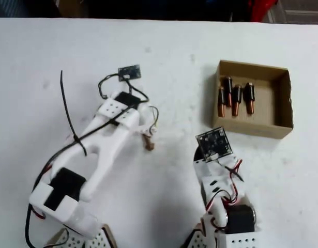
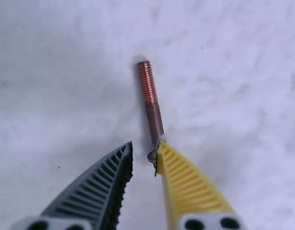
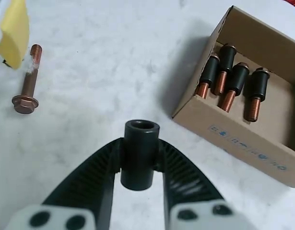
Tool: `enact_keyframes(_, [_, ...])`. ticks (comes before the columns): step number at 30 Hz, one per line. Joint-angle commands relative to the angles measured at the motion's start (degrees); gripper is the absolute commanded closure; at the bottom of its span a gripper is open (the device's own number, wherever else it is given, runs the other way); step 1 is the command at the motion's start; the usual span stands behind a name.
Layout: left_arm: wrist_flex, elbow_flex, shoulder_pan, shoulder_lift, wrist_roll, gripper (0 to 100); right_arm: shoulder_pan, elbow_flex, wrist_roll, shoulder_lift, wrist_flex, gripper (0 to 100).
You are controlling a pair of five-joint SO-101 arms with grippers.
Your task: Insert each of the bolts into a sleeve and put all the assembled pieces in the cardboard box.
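A copper bolt (image 2: 150, 98) lies flat on the white table (image 1: 174, 62), and it lies beside the left arm's tip (image 1: 148, 143). My left gripper (image 2: 145, 145) hovers at its head end, open, with the yellow finger (image 2: 185, 187) overlapping that end and nothing between the fingers. My right gripper (image 3: 140, 149) is shut on a black sleeve (image 3: 139, 153), held upright with its bore facing up. The same bolt (image 3: 28, 79) lies beyond the sleeve. The cardboard box (image 1: 252, 129) holds several assembled pieces (image 1: 235, 98), also seen lying side by side (image 3: 231, 79).
The box wall (image 3: 233, 134) stands close beside the held sleeve. A black cable tie (image 1: 68, 111) and loose wires (image 1: 109, 85) trail from the left arm. Open table stretches between the bolt and the box.
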Motion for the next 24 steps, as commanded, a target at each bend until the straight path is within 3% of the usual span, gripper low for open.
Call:
enact_keyframes(1, [-4.57, -0.53, 0.40, 0.13, 0.88, 88, 0.57, -0.26, -0.53, -0.66, -1.19, 98.1])
enact_keyframes(14, [-4.57, -9.14, 2.33, 18.07, 0.88, 89, 0.57, -0.26, -0.35, -0.66, -1.19, 98.1])
enact_keyframes(24, [-4.57, -10.11, 2.24, 20.00, 0.53, 89, 0.57, -0.26, -0.18, -0.66, -1.27, 98.1])
